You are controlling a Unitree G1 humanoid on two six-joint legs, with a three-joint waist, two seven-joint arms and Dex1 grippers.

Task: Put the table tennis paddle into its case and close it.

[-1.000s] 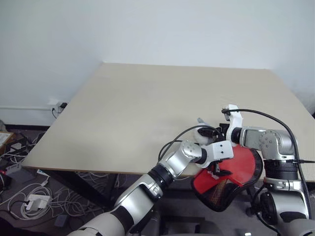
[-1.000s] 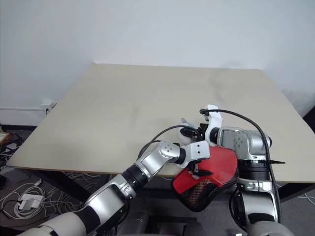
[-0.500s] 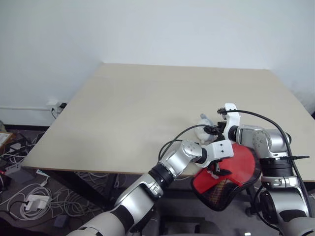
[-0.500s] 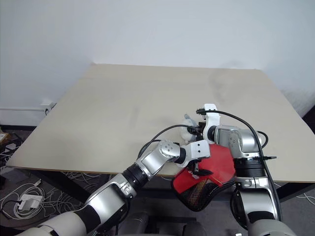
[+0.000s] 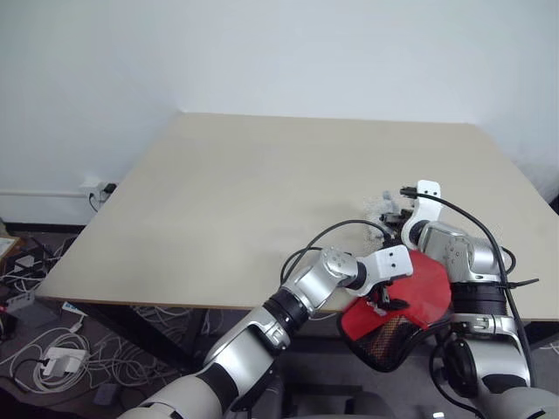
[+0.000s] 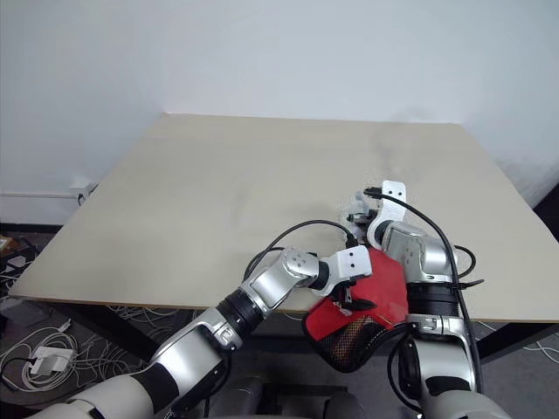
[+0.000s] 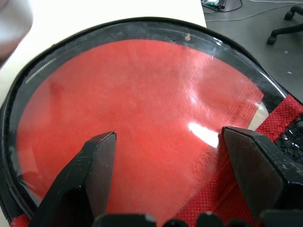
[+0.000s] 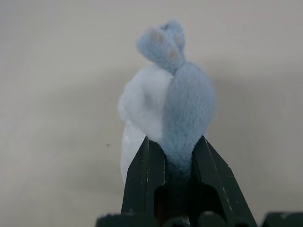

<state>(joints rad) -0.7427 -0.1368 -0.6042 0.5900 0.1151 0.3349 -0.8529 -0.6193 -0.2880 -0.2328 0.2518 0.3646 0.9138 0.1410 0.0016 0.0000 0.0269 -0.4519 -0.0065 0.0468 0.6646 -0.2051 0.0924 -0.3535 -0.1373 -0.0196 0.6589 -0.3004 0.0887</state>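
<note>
1. The case (image 5: 397, 301) is seen at the near right edge of the table (image 5: 262, 192), hanging partly over that edge, its red side up and its black mesh patch toward the robot.
2. In the left wrist view, a glossy red round face ringed by the black zip edge is shown (whether this is the table tennis paddle (image 7: 137, 113) lying inside the case cannot be told for certain).
3. The left gripper (image 7: 165, 156) is held spread wide just above that red face, one black finger on each side; nothing is pinched.
4. The right gripper (image 8: 173, 161) is pressed together on a small plush toy (image 8: 170, 99), blue-grey and white, which is held over the table just beyond the case.
5. The toy is gripped by its lower end, its rounded top pointing away from the fingers
</note>
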